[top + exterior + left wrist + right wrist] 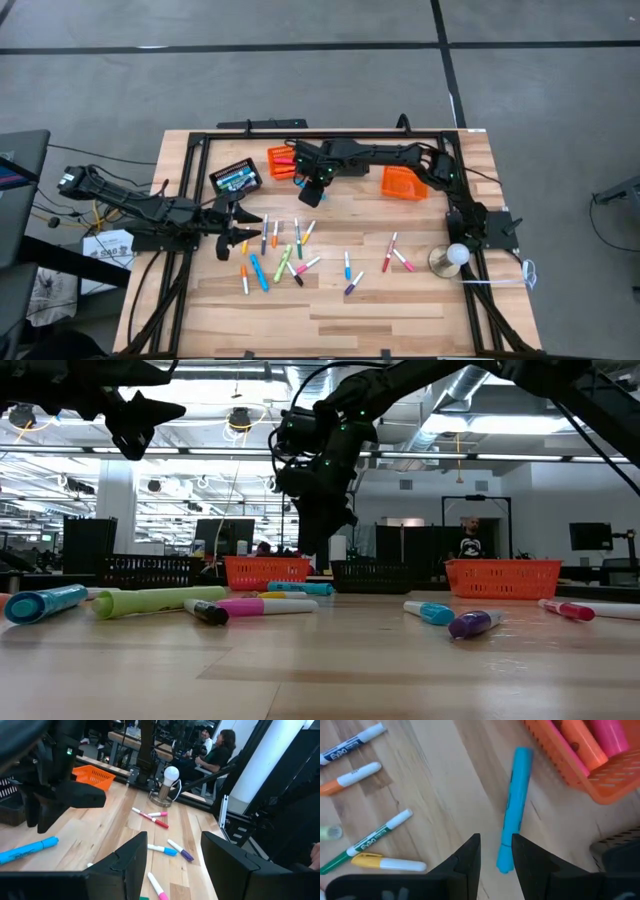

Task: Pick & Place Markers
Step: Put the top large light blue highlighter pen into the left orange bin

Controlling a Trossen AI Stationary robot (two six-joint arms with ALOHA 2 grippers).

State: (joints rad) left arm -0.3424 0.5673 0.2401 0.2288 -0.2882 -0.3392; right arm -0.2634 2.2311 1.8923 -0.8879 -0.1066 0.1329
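The light blue marker (514,809) under my right gripper (495,851) should be an easy lift: light, stiff, a smooth plastic barrel that could roll or slip if I pinch it off-centre. I judge the best hold is across the middle of the barrel, fingers square to its length, so it neither pivots nor squirts out. My right jaws are parted narrowly and empty, hovering just above its near end. It lies flat on the table (400,310), just beside the orange basket (281,162), which already holds orange and pink markers.

The other markers (285,258) are scattered across the middle of the table: short thin capped pens in orange, yellow, green, blue, pink, red, purple and white, some lying singly and some fanned close together. In the right wrist view I see white-barrelled ones with blue, orange and green caps, and a yellow one touching the green-capped one. Thin as they are, crowded ones would be awkward to take without nudging a neighbour.

My left gripper (243,228) hangs above the table at the left edge of the scatter, jaws half open and holding nothing. A second orange basket (402,183) sits further right, and a black basket (237,178) near the first; it holds a row of markers.
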